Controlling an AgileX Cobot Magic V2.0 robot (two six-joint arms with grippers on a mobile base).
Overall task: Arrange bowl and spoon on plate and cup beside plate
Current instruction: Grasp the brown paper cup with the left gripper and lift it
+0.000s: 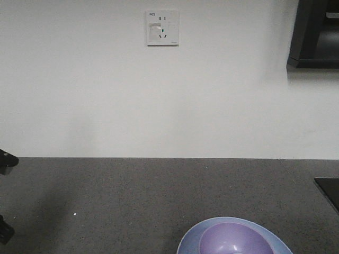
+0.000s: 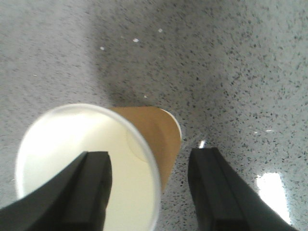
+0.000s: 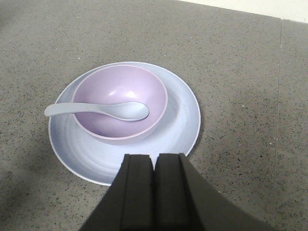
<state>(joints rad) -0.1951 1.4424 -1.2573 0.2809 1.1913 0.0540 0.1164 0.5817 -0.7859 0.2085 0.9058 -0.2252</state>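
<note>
Frontally, shows a dark speckled bench (image 1: 132,196) running back to a white wall (image 1: 106,95), with a wall socket (image 1: 162,27) high up and a dark cabinet (image 1: 315,34) at top right. Catches, at the bottom edge right of centre, the light blue plate (image 1: 190,236) with the lavender bowl (image 1: 235,241) sitting on it, both cut off by the frame. Picks up black bits of an arm (image 1: 6,160) at the left edge.

Next, from the left wrist: looks onto the paper cup (image 2: 82,134), brown outside, cream inside, mouth turned wide toward the lens. Cannot tell whether it is on the bench or just over it. Finds the left jaws apart, one finger (image 2: 89,192) in front of the cup's open mouth, the other finger (image 2: 219,192) outside the brown wall, with a sliver of bench showing between wall and finger. Cannot tell whether the inner finger touches the cup.

Lastly, from the right wrist: finds the right jaws pressed together with nothing between, hanging near the plate's closest rim. Shows the bowl on the plate, set toward its far left side. Shows the pale spoon (image 3: 101,109) laid across the bowl, scoop inside, handle jutting over the bowl's left rim above the plate.
</note>
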